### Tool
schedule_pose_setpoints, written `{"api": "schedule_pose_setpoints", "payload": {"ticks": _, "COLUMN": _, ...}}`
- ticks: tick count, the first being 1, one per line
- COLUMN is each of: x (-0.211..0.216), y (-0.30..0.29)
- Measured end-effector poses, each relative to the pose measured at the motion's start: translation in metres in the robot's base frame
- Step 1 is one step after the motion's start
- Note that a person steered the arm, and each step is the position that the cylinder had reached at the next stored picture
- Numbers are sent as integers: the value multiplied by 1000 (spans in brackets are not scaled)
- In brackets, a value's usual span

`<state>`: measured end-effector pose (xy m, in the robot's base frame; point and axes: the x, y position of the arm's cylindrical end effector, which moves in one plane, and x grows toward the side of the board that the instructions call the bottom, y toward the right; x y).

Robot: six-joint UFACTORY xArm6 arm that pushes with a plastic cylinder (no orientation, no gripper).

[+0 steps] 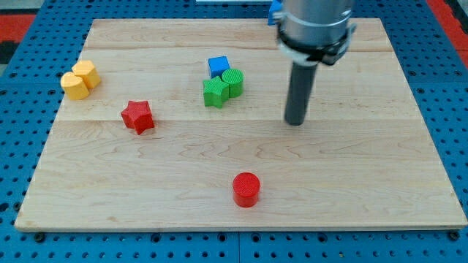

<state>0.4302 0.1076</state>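
Observation:
My tip (295,122) is moving over the wooden board (365,190), right of centre, touching no block. Nearest to it, toward the view's left, is a cluster: a blue cube (218,66), a green cylinder (233,82) and a green star (215,93) pressed together. Below the tip, near the view's bottom, a red cylinder (246,189) stands alone. A red star (137,116) lies further left. Two yellow blocks sit side by side at the far left: a yellow hexagon-like block (86,72) and a yellow rounded block (74,85).
The arm's grey body (314,25) hangs over the board's top right part. A blue perforated base (22,109) surrounds the board on all sides. A small blue object (275,10) shows behind the arm at the view's top.

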Motion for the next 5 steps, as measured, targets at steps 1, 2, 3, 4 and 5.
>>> {"api": "schedule_pose_setpoints", "payload": {"ticks": 1, "x": -68, "y": 70}}
{"api": "schedule_pose_setpoints", "payload": {"ticks": 2, "x": -161, "y": 84}}
{"api": "schedule_pose_setpoints", "payload": {"ticks": 3, "x": -212, "y": 68}}
{"api": "schedule_pose_setpoints", "payload": {"ticks": 4, "x": -237, "y": 55}}
{"api": "schedule_pose_setpoints", "payload": {"ticks": 5, "x": -239, "y": 51}}
